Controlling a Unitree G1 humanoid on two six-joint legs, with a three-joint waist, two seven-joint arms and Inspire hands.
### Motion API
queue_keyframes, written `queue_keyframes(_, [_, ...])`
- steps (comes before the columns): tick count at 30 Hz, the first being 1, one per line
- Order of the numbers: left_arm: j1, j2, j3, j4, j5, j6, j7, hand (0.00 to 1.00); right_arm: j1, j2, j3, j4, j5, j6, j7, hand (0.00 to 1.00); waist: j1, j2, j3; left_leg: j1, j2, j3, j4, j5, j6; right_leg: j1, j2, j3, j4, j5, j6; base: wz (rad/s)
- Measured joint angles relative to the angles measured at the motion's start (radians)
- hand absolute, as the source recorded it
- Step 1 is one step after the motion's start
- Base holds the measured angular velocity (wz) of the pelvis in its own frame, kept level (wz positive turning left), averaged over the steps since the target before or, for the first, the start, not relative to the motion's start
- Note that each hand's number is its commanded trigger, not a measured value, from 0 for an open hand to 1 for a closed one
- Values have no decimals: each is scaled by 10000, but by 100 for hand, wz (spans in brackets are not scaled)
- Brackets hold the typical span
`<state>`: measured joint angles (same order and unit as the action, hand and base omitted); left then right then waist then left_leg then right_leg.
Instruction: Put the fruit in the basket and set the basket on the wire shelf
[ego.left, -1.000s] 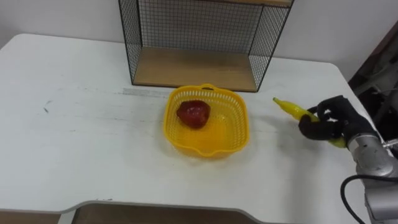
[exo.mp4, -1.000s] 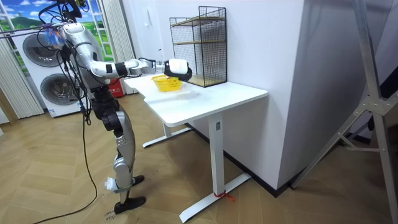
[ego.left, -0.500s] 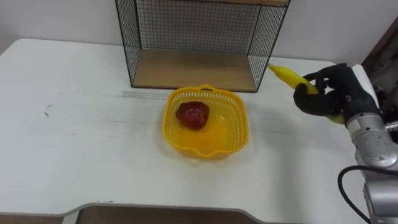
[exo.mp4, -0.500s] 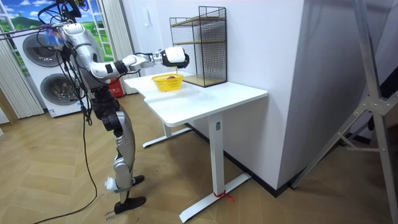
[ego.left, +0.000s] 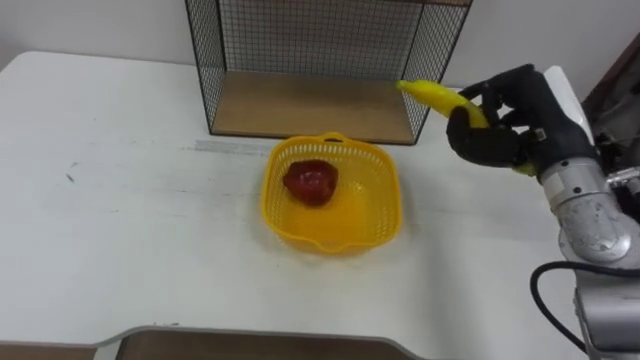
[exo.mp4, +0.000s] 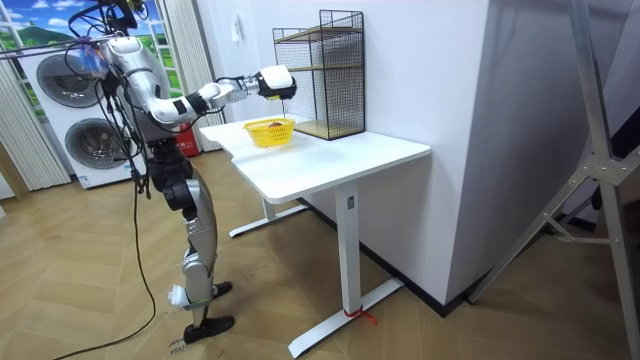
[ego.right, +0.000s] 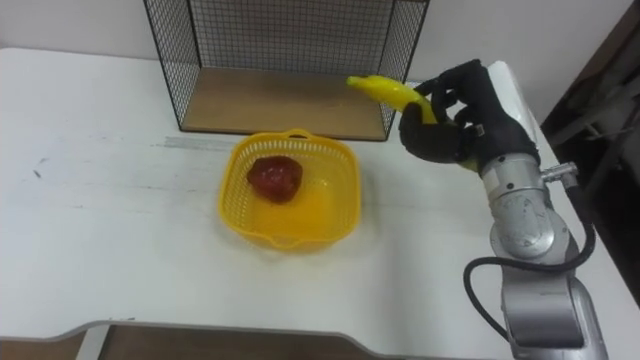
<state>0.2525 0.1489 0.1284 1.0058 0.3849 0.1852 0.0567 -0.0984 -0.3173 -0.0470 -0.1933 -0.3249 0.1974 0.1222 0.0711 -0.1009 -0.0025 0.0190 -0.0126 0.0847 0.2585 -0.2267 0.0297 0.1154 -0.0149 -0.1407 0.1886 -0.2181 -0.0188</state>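
Left eye view shows my right hand (ego.left: 500, 130) raised over the far right part of the desk (ego.left: 120, 200), fingers and thumb curled tight round the banana (ego.left: 432, 94). The banana's free end sticks out to my left, across the right front post of the shelf (ego.left: 310, 108), which stands at the desk's far edge. The basket (ego.left: 272, 208) sits on the desk just before the shelf's open front, and a red fruit (ego.left: 311, 183) lies in its left half. The banana hangs clear of the desk, right of the basket and not over it. From the room view, I stand at the desk's end on the room view's left, right arm stretched out, hand higher than the basket.
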Motion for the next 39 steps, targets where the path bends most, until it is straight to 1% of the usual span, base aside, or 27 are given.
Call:
queue_keyframes(2, [-2,23,-124,3,0,-55,2,0,1,-4,241,-212,-11,5,158,100,49,-48,5,-59,3,19,32,0,-1,-36,0,6,2,1,0,-2])
queue_keyframes(4, [-68,20,-179,14,0,-103,3,0,0,-1,515,-409,-7,4,425,100,133,-84,27,-97,3,35,85,-3,3,-95,-5,2,-2,2,1,0])
queue_keyframes(6, [-148,23,-181,83,0,-153,5,0,0,0,686,-500,-6,4,635,100,168,-80,32,-96,6,17,83,-6,8,-92,-11,-3,-2,5,8,0])
queue_keyframes(15, [-209,22,-186,354,-2,-202,6,0,0,0,717,-554,-62,3,1206,100,209,-47,50,-125,1,-29,86,-9,11,-38,-5,-36,-3,14,20,0])
queue_keyframes(16, [-222,24,-190,355,-3,-205,12,0,0,0,739,-554,-168,3,1236,100,204,-20,68,-132,1,-54,86,-9,11,-23,-5,-66,-3,14,20,4])
queue_keyframes(17, [-235,28,-202,355,-6,-206,17,0,0,1,749,-554,-226,2,1244,100,203,-17,70,-136,1,-60,86,-9,11,-18,-4,-78,-3,14,20,5])
queue_keyframes(20, [-295,39,-269,354,-2,-247,40,0,0,3,764,-555,-352,2,1431,100,213,-19,69,-179,-2,-70,77,-9,10,-16,2,-80,-1,16,16,0])
queue_keyframes(22, [-292,51,-332,355,-1,-253,41,0,0,15,930,-598,-537,2,1470,100,213,-24,64,-210,-2,-65,83,-9,10,-25,8,-69,-2,19,11,0])
queue_keyframes(23, [-291,55,-345,354,0,-253,40,0,1,14,982,-612,-606,1,1509,81,202,-28,61,-219,-2,-68,91,-9,10,-26,8,-73,-3,20,10,0])
queue_keyframes(24, [-288,65,-351,355,1,-253,39,0,16,20,1073,-615,-735,1,1588,53,186,-36,56,-239,-5,-67,105,-9,10,-30,8,-92,-3,21,9,4])
queue_keyframes(25, [-292,76,-351,356,0,-254,37,0,35,33,1103,-615,-785,2,1680,10,191,-54,44,-251,-8,-70,106,-9,10,-33,8,-107,-5,22,9,4])
queue_keyframes(26, [-291,82,-350,356,0,-256,35,0,35,38,1127,-616,-828,2,1724,0,192,-56,42,-251,-10,-70,106,-9,10,-33,8,-109,-5,22,10,0])
queue_keyframes(31, [-382,244,-362,357,5,-260,10,0,86,161,1162,-616,-866,2,1866,0,188,-68,34,-292,-15,-89,105,-8,9,-57,3,-152,-8,23,10,0])
queue_keyframes(35, [-391,277,-364,355,12,-260,3,0,141,163,1368,-615,-873,2,1885,0,179,-77,27,-370,-15,-104,124,-8,9,-120,3,-172,-8,23,10,0])
queue_keyframes(38, [-393,277,-365,355,4,-263,3,0,146,167,1411,-610,-968,2,1987,0,138,-83,25,-436,-18,-149,172,-8,9,-139,-10,-278,-11,25,11,7])
queue_keyframes(39, [-466,281,-415,353,0,-268,3,0,150,168,1417,-610,-968,2,2023,0,126,-70,32,-427,-15,-134,183,-7,9,-146,-12,-267,-11,24,11,0])
